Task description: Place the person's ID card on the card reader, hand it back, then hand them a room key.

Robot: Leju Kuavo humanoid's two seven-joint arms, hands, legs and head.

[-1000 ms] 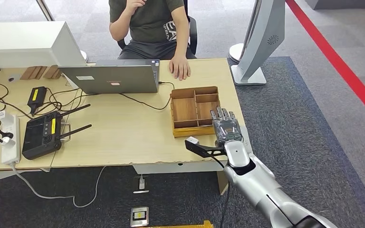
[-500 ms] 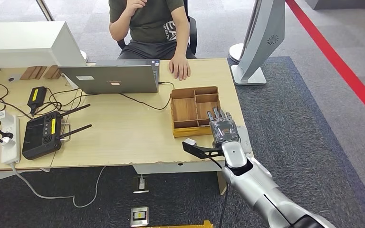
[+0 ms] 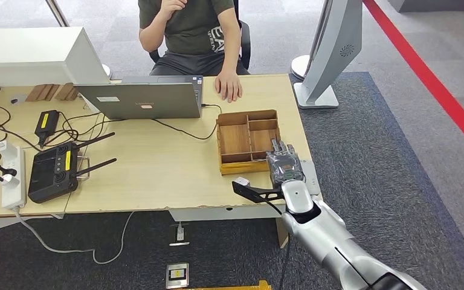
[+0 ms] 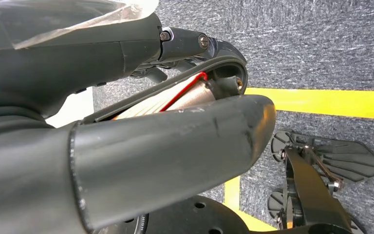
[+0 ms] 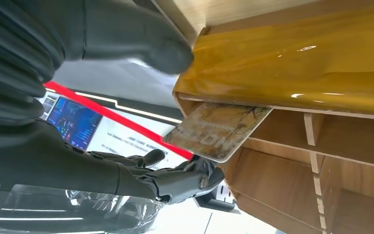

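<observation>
1. The right robot hand (image 3: pixel 285 164) reaches into the wooden tray (image 3: pixel 249 140), fingers apart around a room key card (image 5: pixel 217 129) lying in a compartment, not yet gripped.
2. I judge the key handover remains; the seated person (image 3: pixel 190 33) waits.
3. Laptop (image 3: pixel 142 99) and cables share the pale worktop (image 3: pixel 157 169); grey carpet surrounds it.

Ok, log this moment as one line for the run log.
phase: reaching for card | right hand: at near edge of wooden tray, fingers by card, grip unclear | person's hand: resting on table
</observation>
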